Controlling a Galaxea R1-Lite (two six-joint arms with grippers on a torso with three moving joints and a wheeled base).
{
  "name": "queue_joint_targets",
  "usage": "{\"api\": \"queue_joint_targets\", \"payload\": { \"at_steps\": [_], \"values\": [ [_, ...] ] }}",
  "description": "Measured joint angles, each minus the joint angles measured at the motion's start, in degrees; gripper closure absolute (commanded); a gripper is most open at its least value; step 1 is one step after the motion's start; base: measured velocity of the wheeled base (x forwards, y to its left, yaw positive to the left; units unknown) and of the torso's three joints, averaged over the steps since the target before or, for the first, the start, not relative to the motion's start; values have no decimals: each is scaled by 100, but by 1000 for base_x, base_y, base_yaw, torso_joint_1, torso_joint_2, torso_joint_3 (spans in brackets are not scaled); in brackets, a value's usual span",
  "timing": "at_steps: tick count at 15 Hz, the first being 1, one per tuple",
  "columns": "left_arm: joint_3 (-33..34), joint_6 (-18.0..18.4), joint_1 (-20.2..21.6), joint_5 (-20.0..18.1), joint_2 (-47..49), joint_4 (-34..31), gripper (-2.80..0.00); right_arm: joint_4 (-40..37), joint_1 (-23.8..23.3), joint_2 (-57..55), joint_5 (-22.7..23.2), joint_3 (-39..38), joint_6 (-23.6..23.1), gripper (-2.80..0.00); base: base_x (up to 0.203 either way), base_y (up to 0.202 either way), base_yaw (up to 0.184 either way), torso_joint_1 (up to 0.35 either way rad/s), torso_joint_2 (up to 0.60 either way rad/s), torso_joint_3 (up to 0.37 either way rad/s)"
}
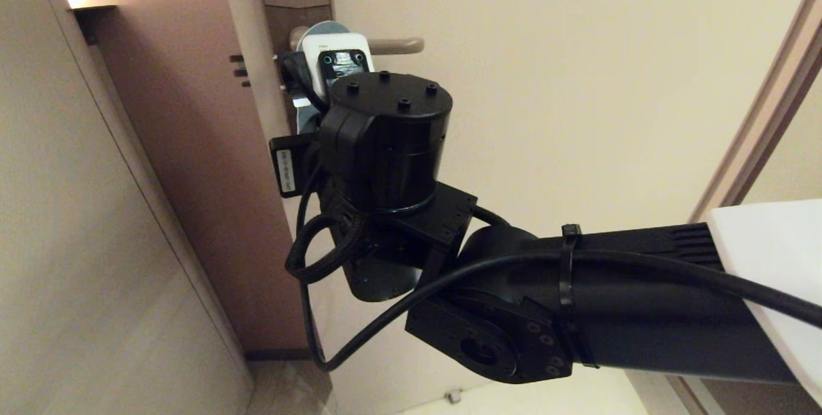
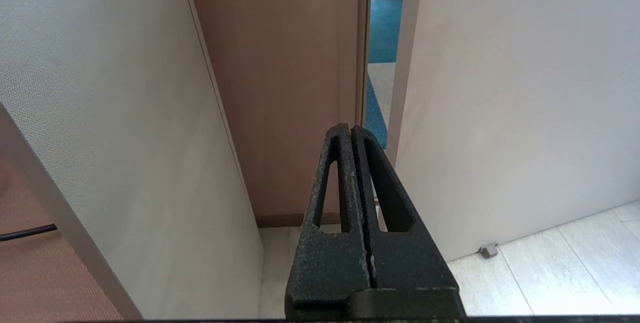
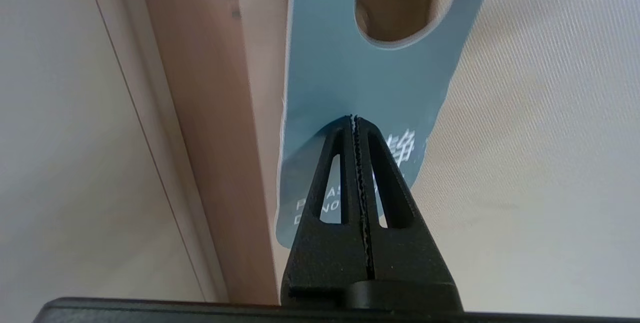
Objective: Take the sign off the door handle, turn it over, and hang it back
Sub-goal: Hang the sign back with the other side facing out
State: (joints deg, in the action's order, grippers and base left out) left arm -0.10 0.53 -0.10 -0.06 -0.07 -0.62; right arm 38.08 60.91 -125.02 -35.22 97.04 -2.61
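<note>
The sign (image 3: 350, 78) hangs flat against the door with its blue-grey side and white lettering facing me. The door handle (image 3: 395, 3) shows brownish through the sign's oval hole. My right gripper (image 3: 354, 118) is shut just in front of the sign's lower half, its toothed jaws pressed together with nothing between them. In the head view the lever of the door handle (image 1: 395, 45) sticks out to the right, and only the sign's rounded top (image 1: 324, 28) shows above my right wrist, which hides the gripper. My left gripper (image 2: 351, 128) is shut and empty, low and away from the handle.
The door's edge (image 3: 200, 113) with its latch plate runs beside the sign. A pale wall panel (image 1: 77, 209) stands to the left. A small doorstop (image 2: 487, 249) sits on the tiled floor. Blue carpet (image 2: 382, 28) shows through the door gap.
</note>
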Motion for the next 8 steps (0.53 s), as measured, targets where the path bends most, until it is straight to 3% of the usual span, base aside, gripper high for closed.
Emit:
{"api": "queue_joint_targets", "payload": {
  "at_steps": [8],
  "values": [
    [0,-1,0,-3,0,0,0,452,49,-486,2,475,-369,0,0,0,0,0,0,0]
  ]
}}
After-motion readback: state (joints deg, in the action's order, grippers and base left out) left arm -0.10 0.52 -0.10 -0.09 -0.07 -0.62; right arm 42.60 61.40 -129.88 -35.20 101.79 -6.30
